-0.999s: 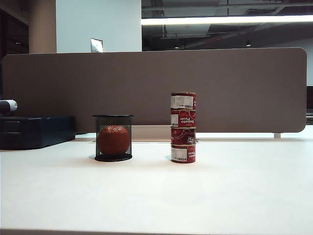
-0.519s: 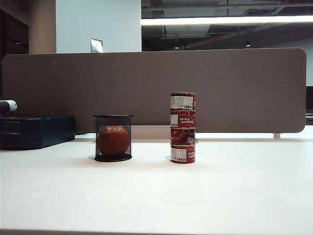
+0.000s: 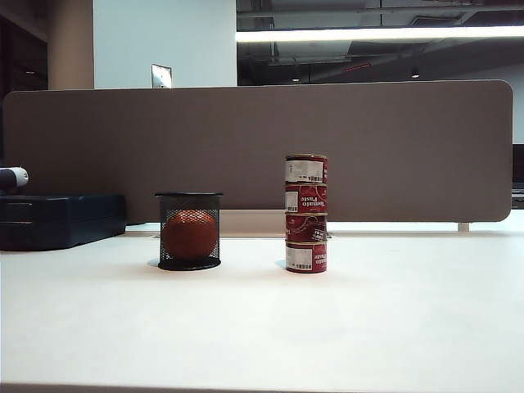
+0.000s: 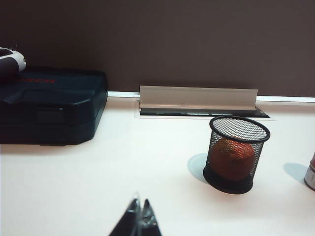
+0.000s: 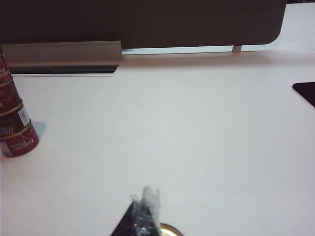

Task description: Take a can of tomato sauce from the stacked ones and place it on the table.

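The stacked ones (image 3: pixel 306 213) stand as a slim upright column of several small red tins with silver rims on the white table (image 3: pixel 393 319); the top can of tomato sauce (image 3: pixel 306 169) shows a white barcode label. The right wrist view catches the column's lower part (image 5: pixel 15 125), far off to the side of my right gripper (image 5: pixel 145 199), which is shut and empty. A gold-rimmed round edge (image 5: pixel 170 230) peeks out beside its tips; I cannot tell what it is. My left gripper (image 4: pixel 140 206) is shut and empty, low over bare table. Neither gripper appears in the exterior view.
A black mesh cup (image 3: pixel 189 231) holding an orange-red ball (image 4: pixel 231 156) stands left of the column. A dark blue case (image 3: pixel 57 219) lies at the far left. A brown-grey divider panel (image 3: pixel 254 147) runs along the back. A black item's corner (image 5: pixel 306 91) shows at the right.
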Robot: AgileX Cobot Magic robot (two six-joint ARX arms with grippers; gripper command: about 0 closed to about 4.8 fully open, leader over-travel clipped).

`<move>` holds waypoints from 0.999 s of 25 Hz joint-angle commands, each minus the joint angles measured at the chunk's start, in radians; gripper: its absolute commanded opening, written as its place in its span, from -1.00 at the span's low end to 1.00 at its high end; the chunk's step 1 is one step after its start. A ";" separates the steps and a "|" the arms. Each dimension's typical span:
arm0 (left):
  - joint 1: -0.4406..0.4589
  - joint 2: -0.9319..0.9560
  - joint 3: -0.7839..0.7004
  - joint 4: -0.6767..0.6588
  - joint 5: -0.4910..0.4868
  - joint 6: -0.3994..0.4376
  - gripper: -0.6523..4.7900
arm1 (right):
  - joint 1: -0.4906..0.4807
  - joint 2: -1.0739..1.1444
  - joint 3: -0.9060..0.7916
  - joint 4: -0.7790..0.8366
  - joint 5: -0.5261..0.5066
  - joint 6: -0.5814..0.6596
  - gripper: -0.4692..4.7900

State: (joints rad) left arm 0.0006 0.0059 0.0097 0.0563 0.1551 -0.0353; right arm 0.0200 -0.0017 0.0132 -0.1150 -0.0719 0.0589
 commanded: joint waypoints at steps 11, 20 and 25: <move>0.001 0.000 0.001 -0.025 0.006 0.000 -0.78 | 0.000 -0.001 -0.007 0.031 -0.008 -0.060 -0.84; 0.001 0.000 0.001 -0.025 0.006 0.000 -0.78 | 0.000 -0.001 -0.007 0.031 -0.009 -0.060 -0.84; 0.001 0.000 0.001 -0.025 0.005 0.000 -0.78 | 0.000 -0.001 -0.007 0.031 -0.009 -0.060 -0.84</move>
State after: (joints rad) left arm 0.0006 0.0059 0.0097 0.0223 0.1562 -0.0353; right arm 0.0196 -0.0017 0.0055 -0.1020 -0.0799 0.0021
